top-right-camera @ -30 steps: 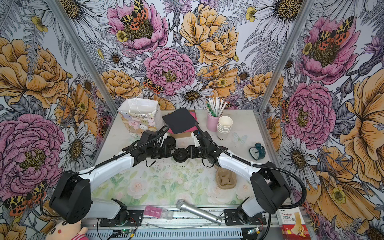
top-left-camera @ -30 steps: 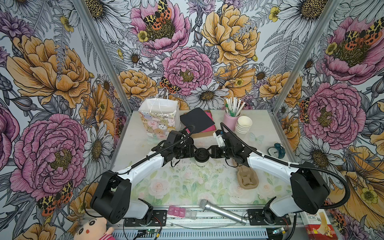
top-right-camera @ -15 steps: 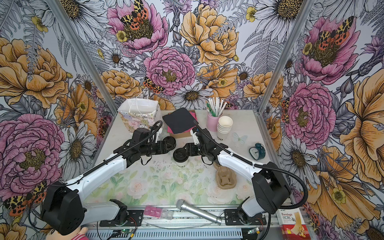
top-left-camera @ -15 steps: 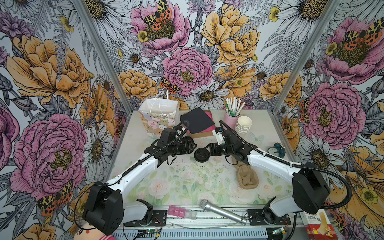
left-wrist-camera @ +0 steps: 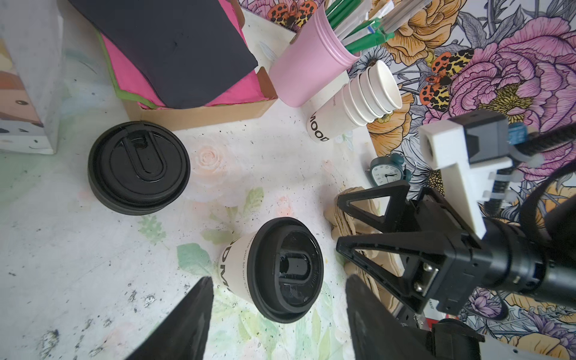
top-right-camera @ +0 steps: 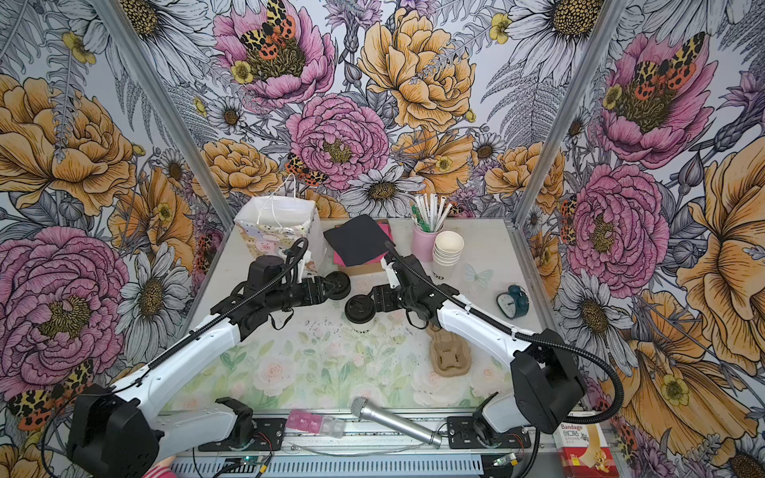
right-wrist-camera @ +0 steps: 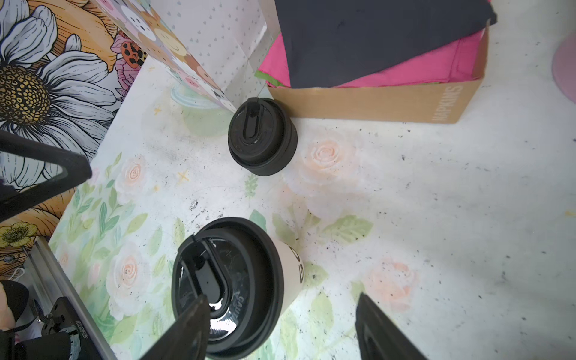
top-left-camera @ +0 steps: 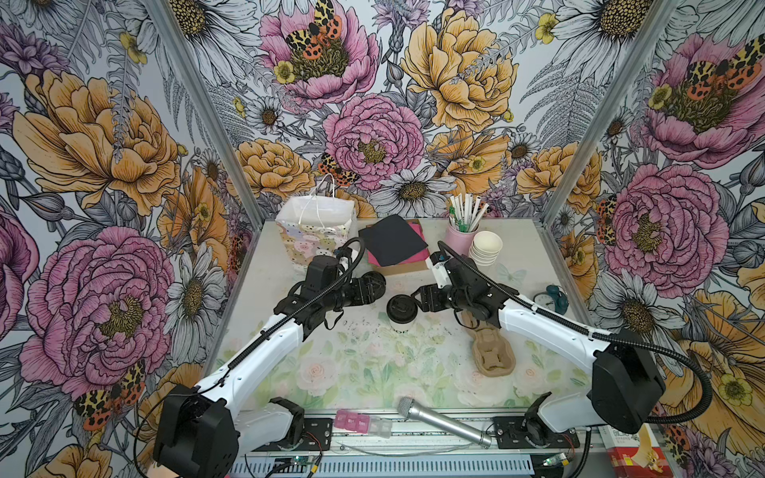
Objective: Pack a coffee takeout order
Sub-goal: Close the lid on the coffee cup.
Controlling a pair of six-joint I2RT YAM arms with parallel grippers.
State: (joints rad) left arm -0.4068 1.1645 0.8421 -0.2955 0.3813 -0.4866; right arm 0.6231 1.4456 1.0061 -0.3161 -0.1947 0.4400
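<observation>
- Where the worktop (top-left-camera: 372, 372) ends at its metal front rail, a silver microphone (top-left-camera: 441, 422) and a clear pill case (top-left-camera: 360, 422) with pink compartments lie along the rail.
- The worktop is a pale sheet printed with roses and leaves, flecked with dark specks.
- A brown pulp cup carrier (top-left-camera: 492, 351) lies flat towards the right.
- Mid-worktop stands the white paper cup (top-left-camera: 400, 329), upright, with its black lid (top-left-camera: 401, 307) seated on it.
- The left jaws gape wide and hold nothing, aimed at the cup from its left. The right jaws stand just as wide and bare, just beside the cup's right.
- Further back are spare black lids (left-wrist-camera: 138, 168) in a stack, a teal alarm clock (top-left-camera: 550, 298), and a cardboard napkin box (right-wrist-camera: 374, 103). There the black napkin (top-left-camera: 391, 240) lies atop pink napkins (right-wrist-camera: 405, 74).
- At the back edge stand a patterned gift bag (top-left-camera: 316, 231), a pink tumbler (top-left-camera: 459, 238) of straws and nested lidless cups (top-left-camera: 484, 248).
- Bold floral wallpaper (top-left-camera: 372, 103) covers all three walls.
- The carrier's far end is hidden under the right arm.
- The cup's lettering reads only in part.
- Whether a right jaw tip touches the lid, I cannot tell.
- A red bandage box (top-right-camera: 583, 447) is cut off by the frame's edge.
</observation>
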